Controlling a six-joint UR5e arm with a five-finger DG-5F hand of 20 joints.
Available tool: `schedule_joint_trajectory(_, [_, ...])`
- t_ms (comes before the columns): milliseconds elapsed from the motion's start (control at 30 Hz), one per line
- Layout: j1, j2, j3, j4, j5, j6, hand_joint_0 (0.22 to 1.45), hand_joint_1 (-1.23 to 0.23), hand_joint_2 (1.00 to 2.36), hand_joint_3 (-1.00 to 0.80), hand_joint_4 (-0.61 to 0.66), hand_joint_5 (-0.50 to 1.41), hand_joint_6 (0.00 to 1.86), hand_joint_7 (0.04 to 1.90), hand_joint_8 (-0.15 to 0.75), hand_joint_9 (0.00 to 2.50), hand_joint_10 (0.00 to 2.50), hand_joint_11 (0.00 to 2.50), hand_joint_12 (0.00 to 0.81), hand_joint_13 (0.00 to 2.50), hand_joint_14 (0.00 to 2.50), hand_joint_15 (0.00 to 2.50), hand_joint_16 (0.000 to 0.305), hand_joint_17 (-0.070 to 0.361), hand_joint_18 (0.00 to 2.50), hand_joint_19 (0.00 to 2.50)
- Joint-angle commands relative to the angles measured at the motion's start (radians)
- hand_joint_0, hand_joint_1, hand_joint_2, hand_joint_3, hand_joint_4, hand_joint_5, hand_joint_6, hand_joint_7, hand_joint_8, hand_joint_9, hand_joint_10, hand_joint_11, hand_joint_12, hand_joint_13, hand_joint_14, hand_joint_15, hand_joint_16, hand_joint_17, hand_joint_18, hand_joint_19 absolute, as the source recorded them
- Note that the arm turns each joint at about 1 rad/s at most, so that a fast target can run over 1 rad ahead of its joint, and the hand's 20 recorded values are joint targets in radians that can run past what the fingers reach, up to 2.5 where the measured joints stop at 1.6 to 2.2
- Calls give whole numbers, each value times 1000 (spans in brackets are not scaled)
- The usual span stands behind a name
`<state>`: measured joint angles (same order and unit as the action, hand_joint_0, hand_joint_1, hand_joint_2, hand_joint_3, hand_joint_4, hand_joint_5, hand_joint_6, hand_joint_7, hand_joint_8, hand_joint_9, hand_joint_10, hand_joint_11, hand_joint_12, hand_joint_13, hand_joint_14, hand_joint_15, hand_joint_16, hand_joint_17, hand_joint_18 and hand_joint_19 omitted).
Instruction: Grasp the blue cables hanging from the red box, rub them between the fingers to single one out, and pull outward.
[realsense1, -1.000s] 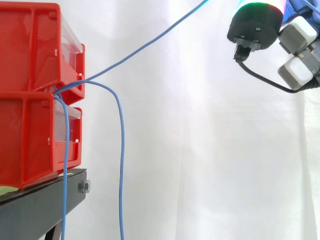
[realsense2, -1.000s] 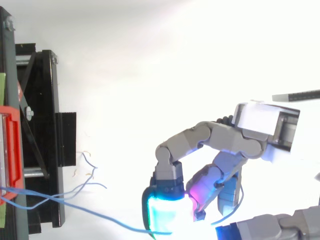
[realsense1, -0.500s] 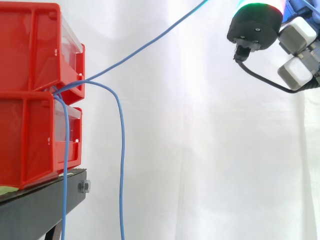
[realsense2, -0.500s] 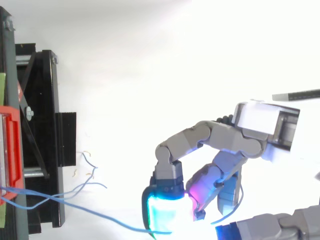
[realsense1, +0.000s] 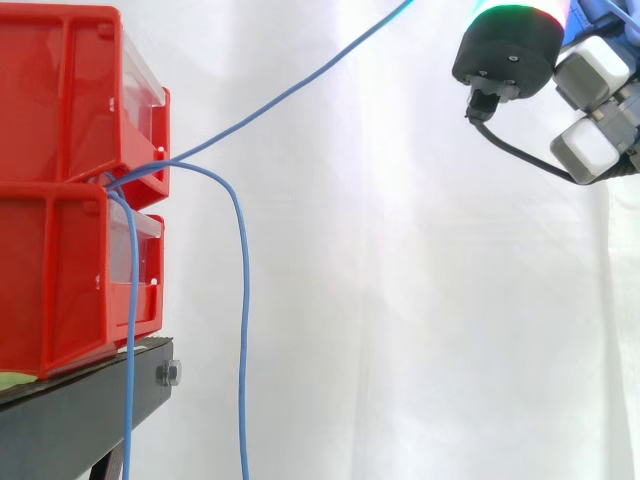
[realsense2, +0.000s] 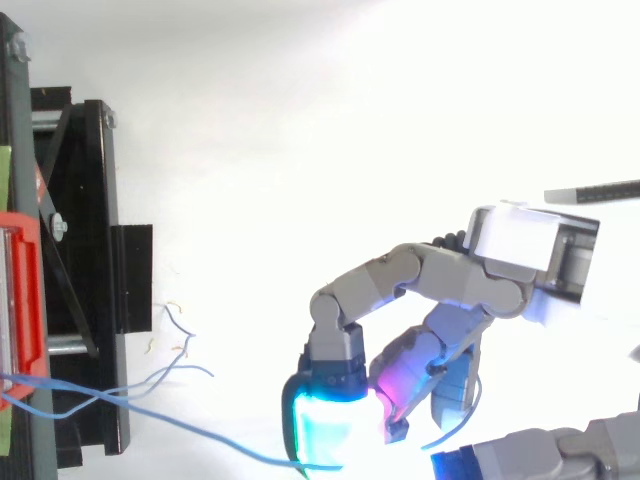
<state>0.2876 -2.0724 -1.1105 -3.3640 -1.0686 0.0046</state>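
Stacked red bins (realsense1: 62, 190) on black stand (realsense1: 85, 408)

We see the hand (realsense2: 520, 255) with a white boxy palm and grey blocky fingers (realsense2: 385, 275); its thick pads (realsense2: 328, 428) glow cyan and magenta, and one black-backed pad (realsense1: 505, 55) carries small screws.

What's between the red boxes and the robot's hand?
Side view: one blue cable slants from the boxes up toward the hand; other cables hang by the boxes; behind, white curtain.
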Motion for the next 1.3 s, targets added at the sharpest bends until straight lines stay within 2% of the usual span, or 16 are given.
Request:
schedule_joint_trajectory(0, [-1,0,0,0,-1,0,576,-804,1004,-15,93,-62,853,1146,422,977,9,461,504,868,11,337,74,166,1212,411])
schedule_joint_trajectory(1267, [-1,0,0,0,1,0,577,-802,1004,-40,77,-67,853,1142,399,1012,12,508,512,733,9,329,75,170,1036,404])
